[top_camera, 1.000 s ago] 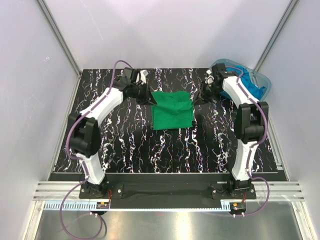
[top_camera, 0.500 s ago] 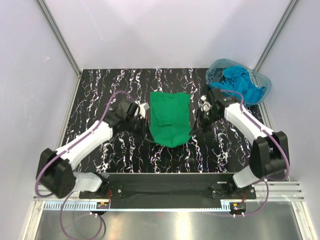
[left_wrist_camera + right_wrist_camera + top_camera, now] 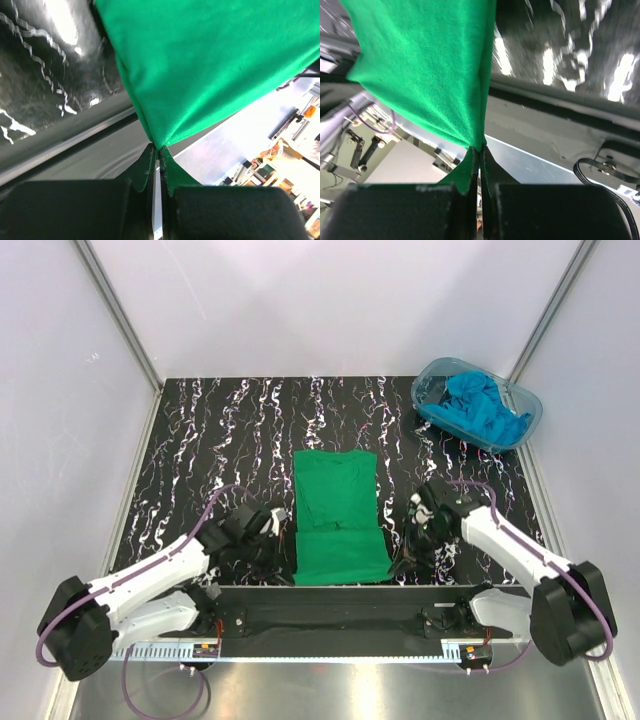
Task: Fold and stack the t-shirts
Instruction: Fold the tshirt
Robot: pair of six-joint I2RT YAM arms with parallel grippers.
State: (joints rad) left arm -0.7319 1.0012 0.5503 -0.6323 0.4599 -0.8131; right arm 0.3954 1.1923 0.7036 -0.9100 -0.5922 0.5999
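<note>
A bright green t-shirt [image 3: 338, 515] lies stretched lengthwise down the middle of the black marbled table, its near end reaching the front edge. My left gripper [image 3: 290, 552] is shut on the shirt's near left corner [image 3: 159, 142]. On the other side my right gripper [image 3: 398, 558] pinches the near right corner [image 3: 479, 140]. Both wrist views show the green cloth [image 3: 210, 65] pulled taut up from the shut jaws. Turquoise-blue t-shirts [image 3: 482, 405] sit bunched in the tub at the back right.
The clear blue-tinted plastic tub [image 3: 432, 385] stands in the back right corner. A black rail [image 3: 330, 605] runs along the table's front edge just below the shirt. Grey walls close in the left, right and back.
Both arms have swung from the back of the table to the front edge, dragging the green t-shirt towards me and pulling it out long.
</note>
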